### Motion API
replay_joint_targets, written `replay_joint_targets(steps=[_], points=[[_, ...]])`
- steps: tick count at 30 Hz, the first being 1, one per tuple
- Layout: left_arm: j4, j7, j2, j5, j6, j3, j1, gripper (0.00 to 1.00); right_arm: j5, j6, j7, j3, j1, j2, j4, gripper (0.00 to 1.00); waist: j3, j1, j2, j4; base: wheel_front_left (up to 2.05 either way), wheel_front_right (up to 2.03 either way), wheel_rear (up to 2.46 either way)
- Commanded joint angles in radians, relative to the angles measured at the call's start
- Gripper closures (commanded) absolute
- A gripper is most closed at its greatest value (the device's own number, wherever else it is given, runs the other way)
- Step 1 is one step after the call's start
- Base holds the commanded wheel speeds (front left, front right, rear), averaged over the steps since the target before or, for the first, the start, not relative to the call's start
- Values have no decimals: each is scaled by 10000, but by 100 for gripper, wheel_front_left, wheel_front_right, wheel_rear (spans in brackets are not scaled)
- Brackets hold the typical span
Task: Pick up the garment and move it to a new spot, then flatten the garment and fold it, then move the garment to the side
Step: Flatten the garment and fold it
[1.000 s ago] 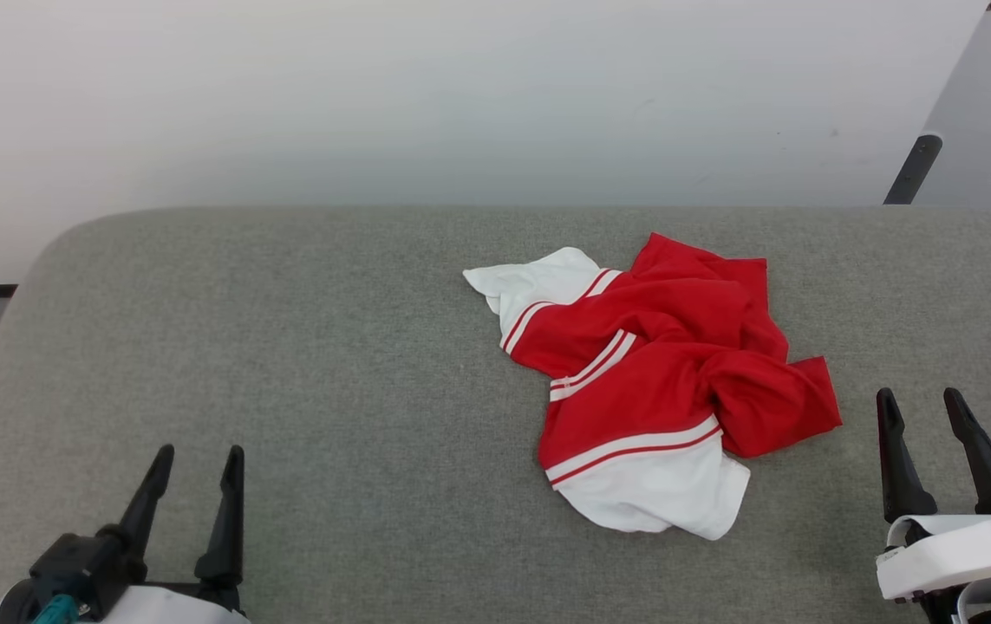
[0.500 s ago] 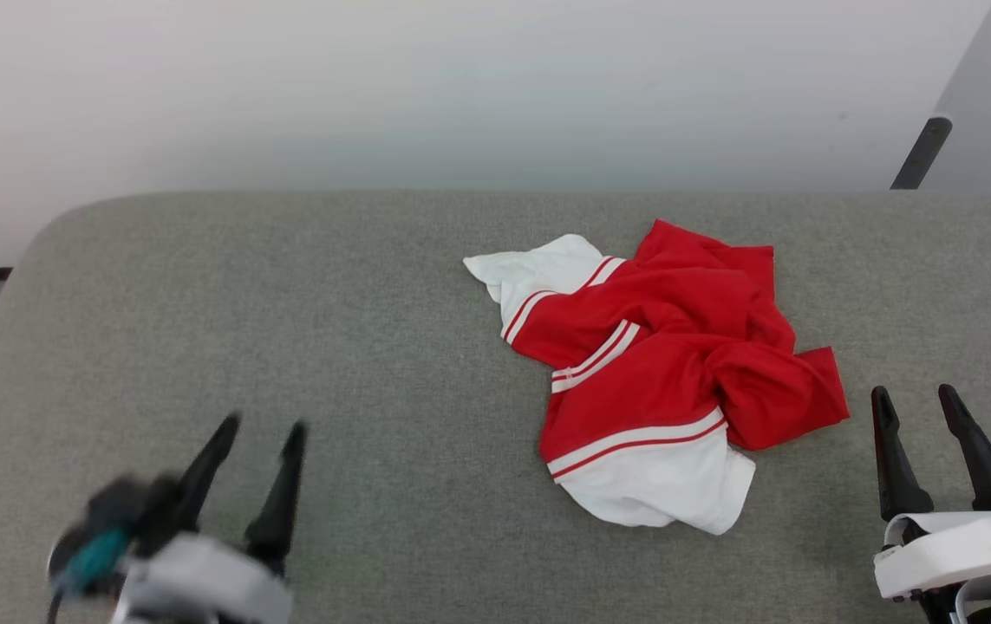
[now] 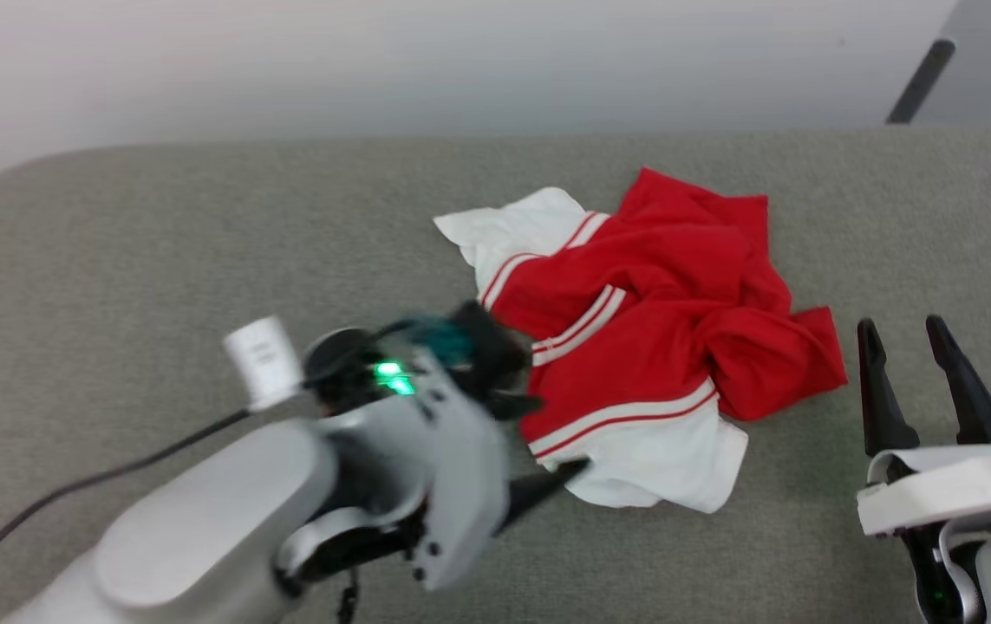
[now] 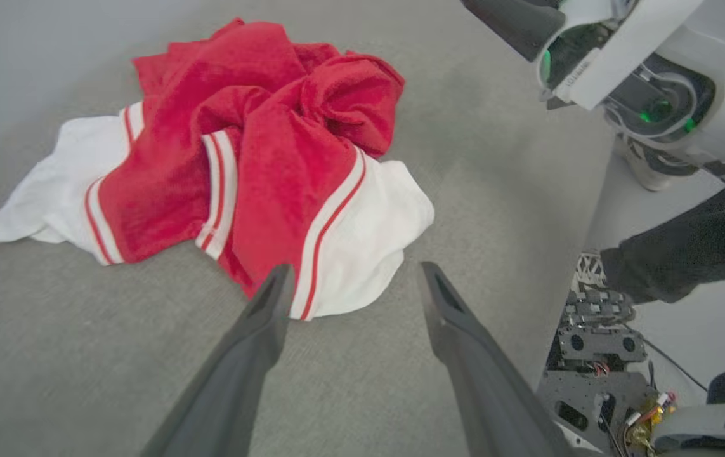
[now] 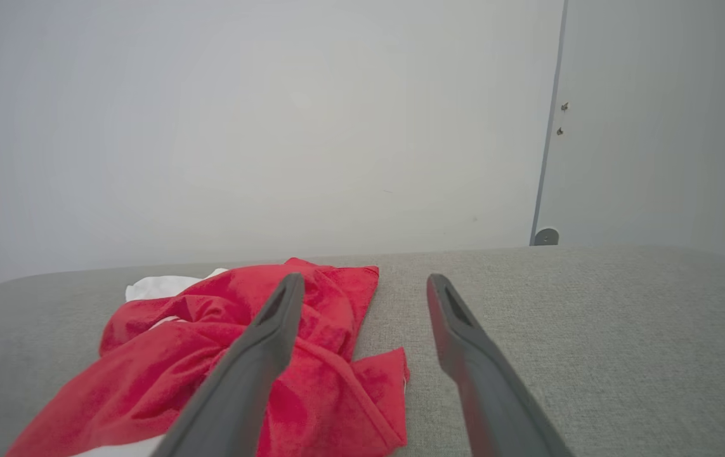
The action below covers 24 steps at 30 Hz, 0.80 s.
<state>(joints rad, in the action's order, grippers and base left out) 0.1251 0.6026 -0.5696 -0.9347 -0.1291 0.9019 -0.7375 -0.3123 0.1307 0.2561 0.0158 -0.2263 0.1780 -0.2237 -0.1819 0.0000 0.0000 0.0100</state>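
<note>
Shirt (image 3: 634, 347) crumpled on grey worktop (image 3: 157, 243), right of centre. My left jaws spread wide at its near white sleeve (image 4: 362, 254) (contact unclear); my right jaws spread, empty, beside its red edge.

I see the garment (image 3: 660, 286) as soft, matt cloth with a faintly fuzzy nap, and the grey pad (image 3: 200, 225) under the garment as coarser woven fabric, also matt. Beside the garment, the left gripper (image 4: 356, 270) shows fingers of smooth, dull dark plastic, my left forearm (image 3: 200, 511) a smooth pale shell with a faint sheen; the wall (image 3: 374, 61) behind the garment looks smooth and matt.
</note>
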Motion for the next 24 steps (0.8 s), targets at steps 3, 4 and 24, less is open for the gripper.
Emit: replay_joint_targets(steps=[3,4,24], points=[[-223,586,113,-406,-17,1060,-969,0,-142,1,79,64,-321,-85,-113,0,-656,0,0,-639,0,0,0],[-357,738,146,-514,-17,1447,-1287,0,-153,1,80,108,-435,-121,-129,0,-791,0,0,-774,0,0,0],[-3279,-211,555,-1272,-19,3849,-2078,36,-20,1,100,-309,-1024,-609,158,0,-1790,0,0,-1978,0,0,0]])
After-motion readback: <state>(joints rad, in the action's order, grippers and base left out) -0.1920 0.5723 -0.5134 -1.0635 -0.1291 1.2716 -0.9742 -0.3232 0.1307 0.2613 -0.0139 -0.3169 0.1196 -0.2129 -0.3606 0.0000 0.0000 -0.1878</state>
